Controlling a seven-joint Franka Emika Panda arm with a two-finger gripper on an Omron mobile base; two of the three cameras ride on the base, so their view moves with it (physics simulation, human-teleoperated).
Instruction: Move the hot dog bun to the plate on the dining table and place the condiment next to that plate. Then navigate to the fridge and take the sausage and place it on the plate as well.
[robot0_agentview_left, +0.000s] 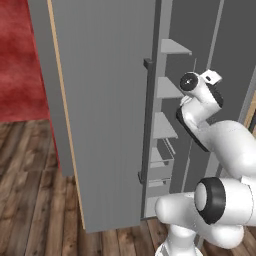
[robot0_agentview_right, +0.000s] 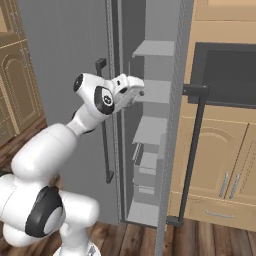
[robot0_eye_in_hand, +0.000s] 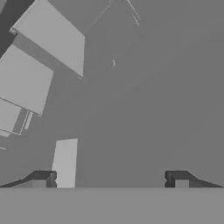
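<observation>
I am on the fridge step: parked in front of the fridge (robot0_agentview_left: 105, 115), whose door stands swung open, and my arm is reaching into the gap to hunt for the sausage, which I cannot make out on any shelf from here. My pincer (robot0_eye_in_hand: 111, 179) is spread wide and empty, its two dark tips far apart at about 7 and 5 o'clock of the hand view, with nothing between them but grey fridge wall. In the left base view my hand sits at about 2 o'clock, level with the upper shelves (robot0_agentview_left: 167, 87); in the right base view my pincer (robot0_agentview_right: 136, 93) points toward 3 o'clock, its tip just at the edge of a middle shelf (robot0_agentview_right: 152, 91). The arm is folded: the shoulder low, the forearm climbing steeply, the wrist bent forward so the hand lies roughly level with the shelves. In the hand view pale shelf panels (robot0_eye_in_hand: 52, 35) run off toward 10 o'clock. Next, I judge, I must search the shelves and the lower drawers (robot0_agentview_right: 147, 167) for the sausage, then line the open jaws across it.
</observation>
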